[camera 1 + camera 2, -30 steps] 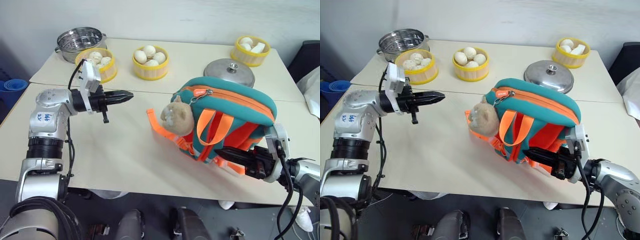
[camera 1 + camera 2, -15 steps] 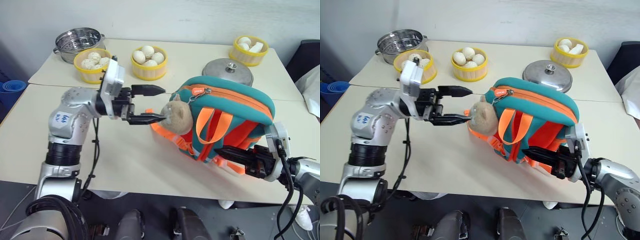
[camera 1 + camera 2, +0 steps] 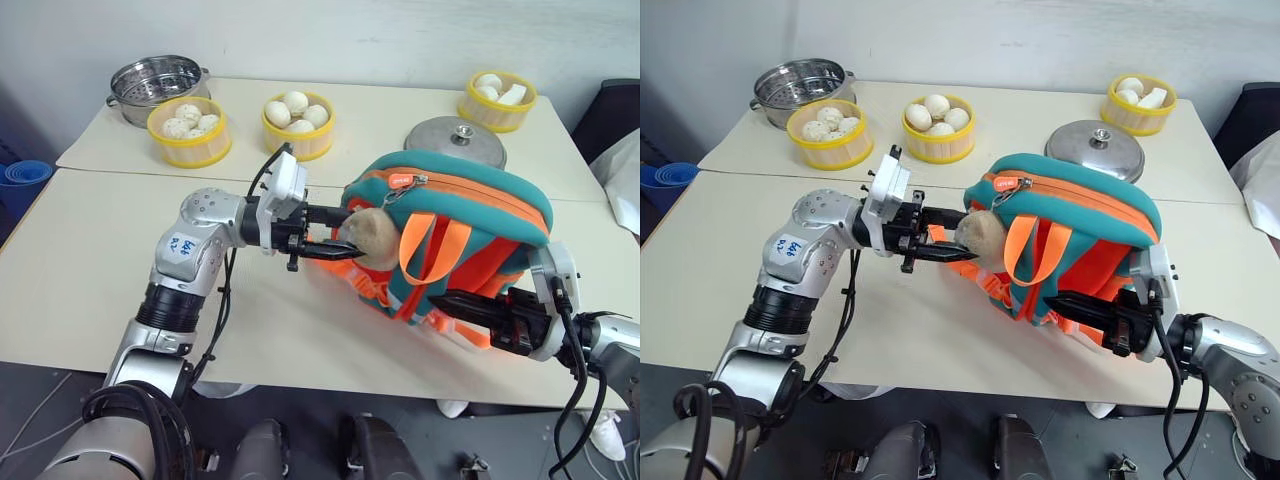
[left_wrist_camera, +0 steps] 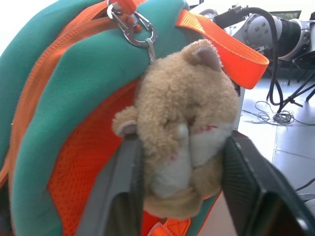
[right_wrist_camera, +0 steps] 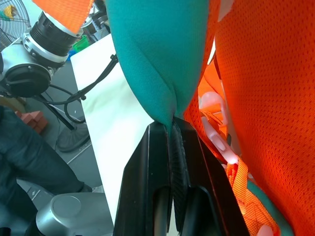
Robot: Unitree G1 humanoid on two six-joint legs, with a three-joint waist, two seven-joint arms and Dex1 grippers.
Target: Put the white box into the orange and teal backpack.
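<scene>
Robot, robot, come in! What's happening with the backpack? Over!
Left gripper around plush head. Right gripper shut on backpack edge. Zipper looks closed.

Handwritten blue label on the left arm

You have the backpack [image 3: 470,225] on the table's [image 3: 90,250] right half, the pot lid [image 3: 455,135] just behind it, three steamer baskets [image 3: 297,122] farther back.
</scene>
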